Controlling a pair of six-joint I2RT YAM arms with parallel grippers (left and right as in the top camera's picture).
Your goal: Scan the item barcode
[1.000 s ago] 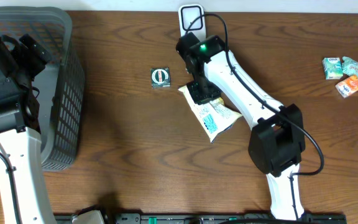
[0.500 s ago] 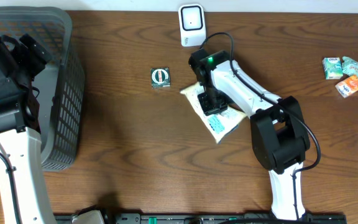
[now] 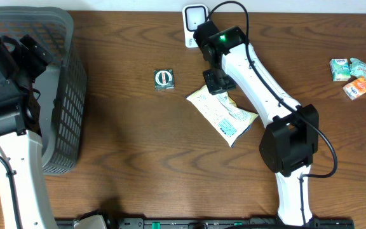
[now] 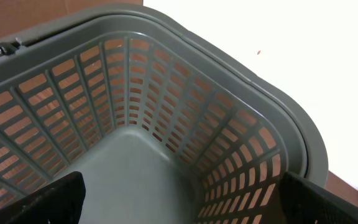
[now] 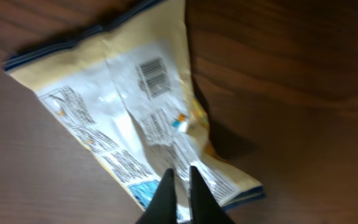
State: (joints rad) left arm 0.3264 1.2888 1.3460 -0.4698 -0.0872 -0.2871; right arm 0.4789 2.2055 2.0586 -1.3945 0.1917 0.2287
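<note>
Pouch: the pouch (image 3: 224, 114) is lying flat on the table, on the near side of the scanner (image 3: 196, 24) and a little to its right, with its printed back facing up.
Barcode: the barcode (image 5: 152, 76) is facing upward, so by my judgement it isn't facing the scanner.
Right gripper: the right gripper (image 3: 216, 83) is hovering at the pouch end nearest the scanner. Its fingers are pressing together with nothing showing between them.
Left gripper: the left gripper (image 4: 182, 202) is hanging over the basket (image 4: 229, 68), far to the scanner's left, with jaws standing wide and empty.
Handling: you're likely dealing with a light, soft, crinkly film pouch. Expect it to be sagging when lifted and sliding on the wood when nudged.
Hold: you're probably best pinching a sealed edge or corner, well away from the barcode, so the fingers aren't covering it.
</note>
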